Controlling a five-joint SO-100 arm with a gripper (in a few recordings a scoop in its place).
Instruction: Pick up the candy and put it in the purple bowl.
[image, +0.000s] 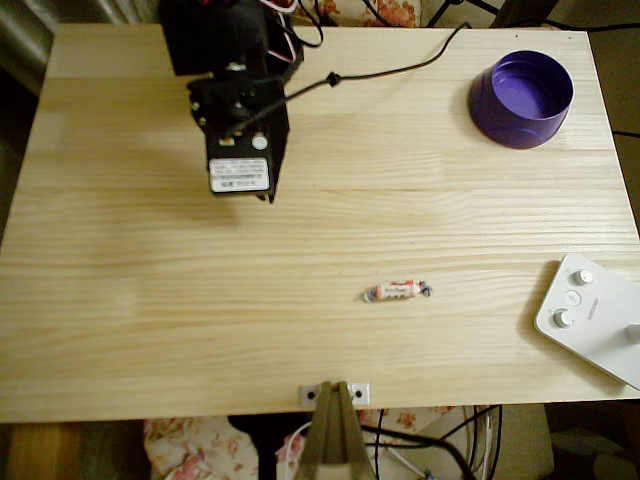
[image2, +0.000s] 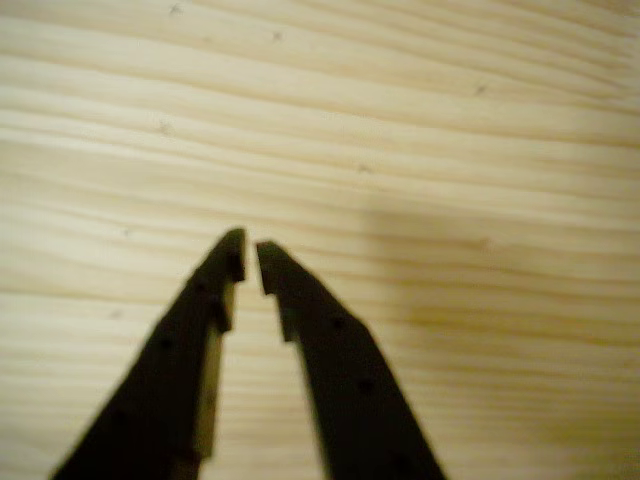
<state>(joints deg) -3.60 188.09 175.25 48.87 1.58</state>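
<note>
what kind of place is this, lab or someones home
Probably a home hobby setup, not a lab: a pale wooden table carries a small black robot arm with loose cables, and floral fabric shows below the table's near edge. That is a guess.

We see the white device (image: 592, 317) cut off at the right edge (candy (image: 397, 291) print unreadable); pincer (image2: 250, 262) blurred.

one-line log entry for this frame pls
phase: pre-grasp | gripper: near shut, empty, over bare table | candy: on table, untouched | purple bowl: empty
</note>
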